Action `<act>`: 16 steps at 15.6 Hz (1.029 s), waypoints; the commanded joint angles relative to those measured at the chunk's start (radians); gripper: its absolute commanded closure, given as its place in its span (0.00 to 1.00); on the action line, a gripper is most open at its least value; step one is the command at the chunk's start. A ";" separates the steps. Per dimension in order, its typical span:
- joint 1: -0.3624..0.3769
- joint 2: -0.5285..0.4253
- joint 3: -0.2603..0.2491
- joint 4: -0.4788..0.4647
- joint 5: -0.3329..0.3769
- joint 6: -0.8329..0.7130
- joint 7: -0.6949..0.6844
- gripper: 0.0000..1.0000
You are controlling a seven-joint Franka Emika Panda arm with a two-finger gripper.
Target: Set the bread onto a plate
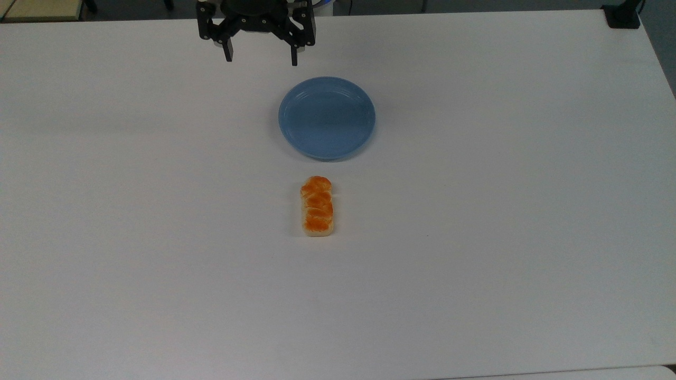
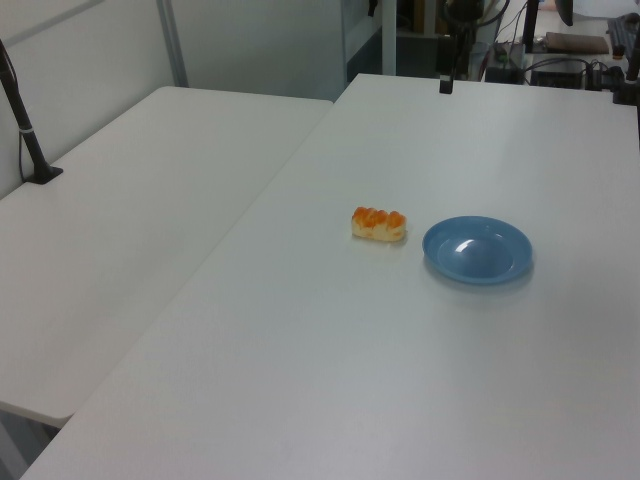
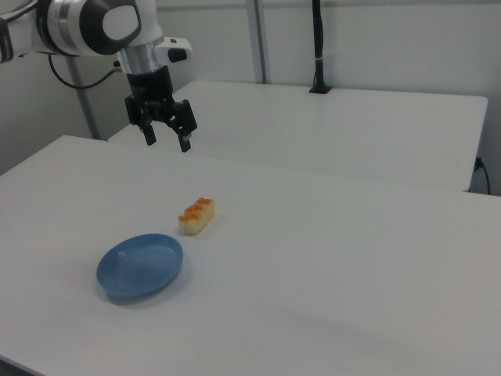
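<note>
Single Franka arm (image 3: pixel 86 23), white with dark joint covers, entering from the right view's upper left and bending down into a black wrist. The gripper (image 1: pixel 261 57) hangs pointing downward above the far part of the scene, at the top edge of the top view and left of centre there; it also appears in the right view (image 3: pixel 166 141). Its two black fingers (image 1: pixel 228 53) are spread wide apart with nothing between them.

Bright, even overhead light, soft faint shadows; small glare spot inside plate (image 2: pixel 466 245); white table (image 1: pixel 475 237) looks slightly washed out.
</note>
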 commanded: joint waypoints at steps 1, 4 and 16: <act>0.011 0.013 -0.004 -0.012 -0.002 0.050 -0.012 0.00; 0.012 0.034 -0.004 -0.012 -0.001 0.082 -0.012 0.00; 0.035 0.164 0.001 -0.012 0.027 0.257 0.001 0.00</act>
